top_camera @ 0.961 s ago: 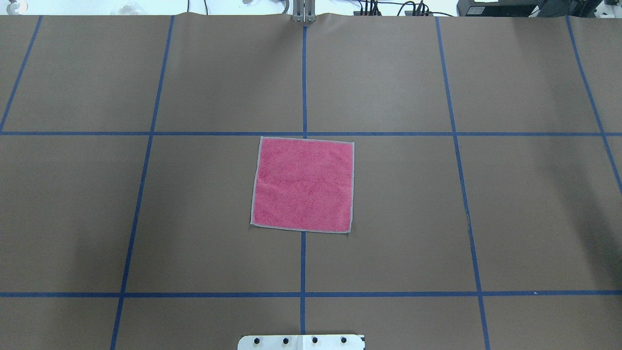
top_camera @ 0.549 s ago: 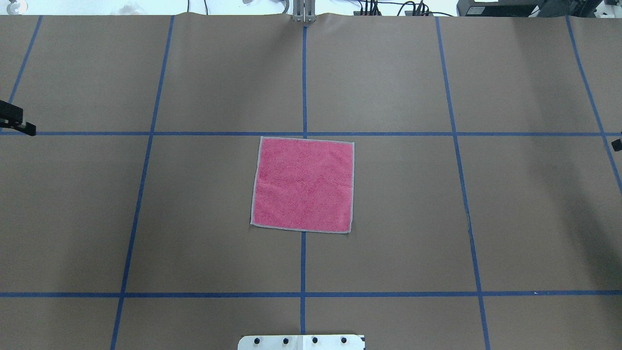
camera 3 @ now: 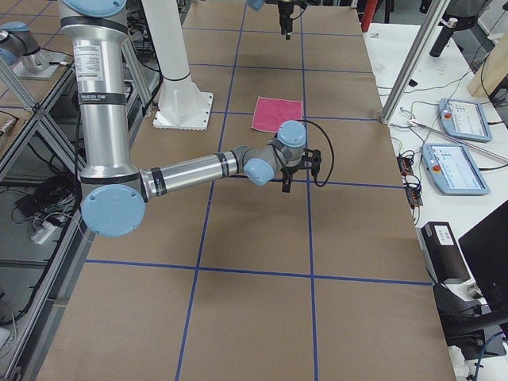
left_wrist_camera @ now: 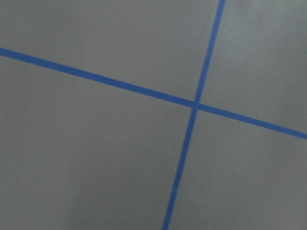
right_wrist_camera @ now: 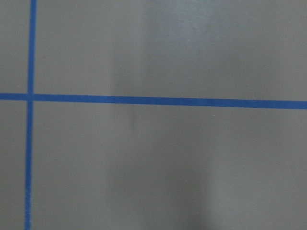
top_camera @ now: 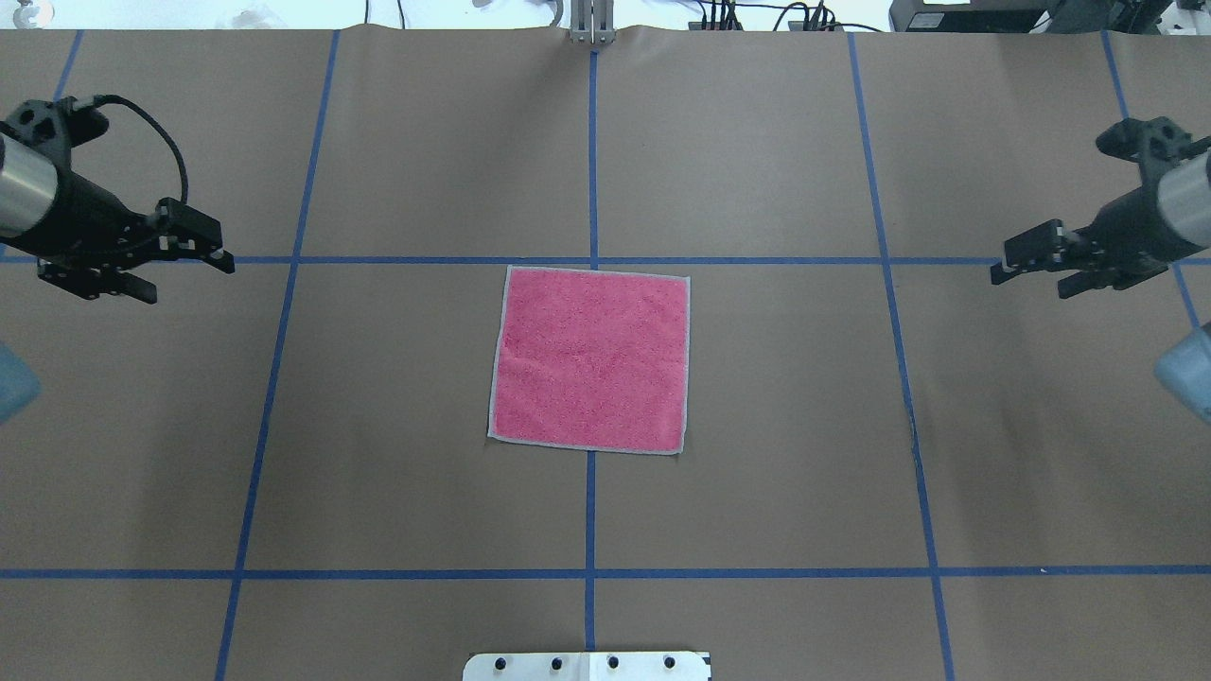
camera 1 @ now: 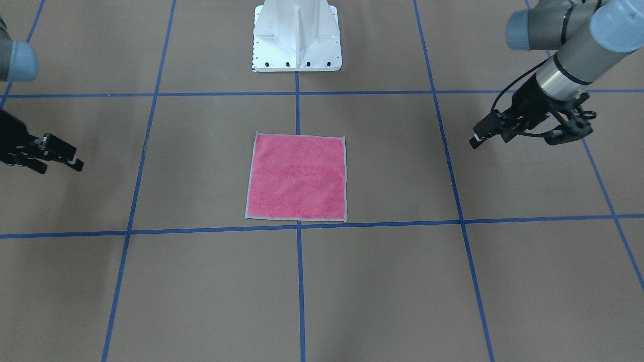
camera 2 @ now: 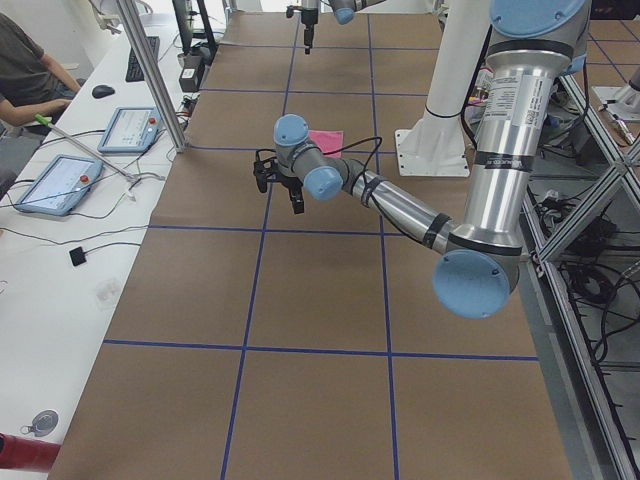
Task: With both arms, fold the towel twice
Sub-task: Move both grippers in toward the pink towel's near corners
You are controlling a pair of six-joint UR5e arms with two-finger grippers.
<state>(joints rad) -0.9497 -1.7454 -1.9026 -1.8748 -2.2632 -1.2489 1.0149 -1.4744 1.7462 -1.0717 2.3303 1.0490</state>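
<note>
You had the towel (top_camera: 588,359) flat on the table, pink face up, between the two pincers and well apart from each. Left gripper (top_camera: 189,282): released, jaws spread, grasping nothing. Right gripper (top_camera: 1027,284): likewise released and empty. The arm's label (camera 3: 86,75) was too small to read.

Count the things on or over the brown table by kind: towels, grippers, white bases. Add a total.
Towels: 1, the towel
Grippers: 2, the left gripper and the right gripper
Bases: 1, the base
Total: 4
</note>
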